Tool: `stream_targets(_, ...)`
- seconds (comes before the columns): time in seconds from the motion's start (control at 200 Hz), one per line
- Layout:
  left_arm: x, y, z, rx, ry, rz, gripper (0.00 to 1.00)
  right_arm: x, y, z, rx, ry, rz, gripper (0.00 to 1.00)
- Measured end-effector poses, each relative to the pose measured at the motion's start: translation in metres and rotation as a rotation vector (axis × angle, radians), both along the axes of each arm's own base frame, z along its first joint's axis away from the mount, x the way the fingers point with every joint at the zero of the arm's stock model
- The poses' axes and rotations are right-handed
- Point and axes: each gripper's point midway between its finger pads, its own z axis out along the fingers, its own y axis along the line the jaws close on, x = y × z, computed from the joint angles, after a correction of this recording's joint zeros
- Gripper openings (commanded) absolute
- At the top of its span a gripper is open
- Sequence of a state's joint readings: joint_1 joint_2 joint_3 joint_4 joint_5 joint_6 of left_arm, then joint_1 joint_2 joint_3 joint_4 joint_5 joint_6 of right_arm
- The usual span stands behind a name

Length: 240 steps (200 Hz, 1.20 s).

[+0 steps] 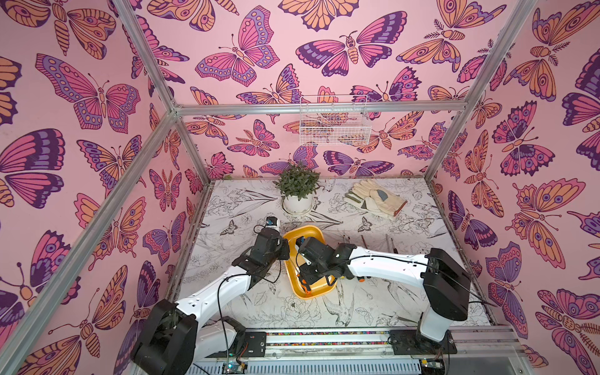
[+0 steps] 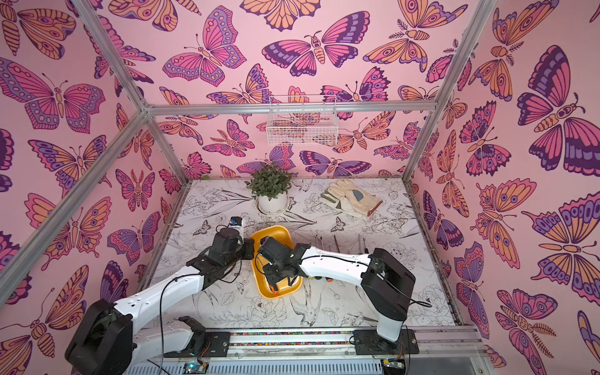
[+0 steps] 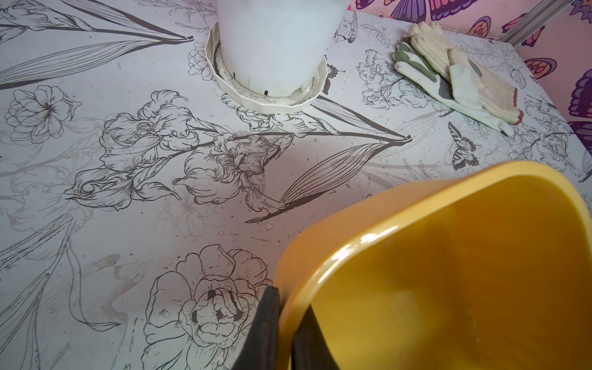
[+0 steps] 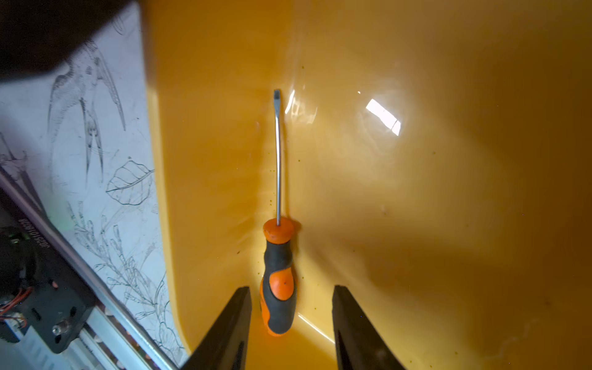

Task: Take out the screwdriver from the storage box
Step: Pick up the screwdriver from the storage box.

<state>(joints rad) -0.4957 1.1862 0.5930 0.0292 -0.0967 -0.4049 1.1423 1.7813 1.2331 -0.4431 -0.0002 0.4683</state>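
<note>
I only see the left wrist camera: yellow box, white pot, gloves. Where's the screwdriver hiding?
Observer: The screwdriver lies flat inside the storage box, along the foot of one wall.
Operator: Is the other hand holding it?
Observer: Not yet. The right gripper is open, jaws either side of it, with gaps on both sides.
Operator: What's in the white pot?
Observer: A leafy green plant.
</note>
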Motion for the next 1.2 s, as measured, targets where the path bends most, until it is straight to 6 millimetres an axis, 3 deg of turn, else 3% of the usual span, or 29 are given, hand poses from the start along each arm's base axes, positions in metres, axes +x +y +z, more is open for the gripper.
stream_targets(0.2,0.000,0.000,-0.002,0.003,0.005,0.000,0.00,-0.003,-0.002,-0.018,-0.046,0.028,-0.008,0.46)
stream_targets(0.691,0.000,0.000,-0.003,0.003,0.009,0.004,0.00,-0.002,0.015,-0.034,-0.099,0.061,-0.011,0.46)
stream_targets(1.202,0.002,0.005,-0.003,0.006,0.007,0.021,0.00,0.005,0.013,-0.036,-0.200,0.038,-0.018,0.45)
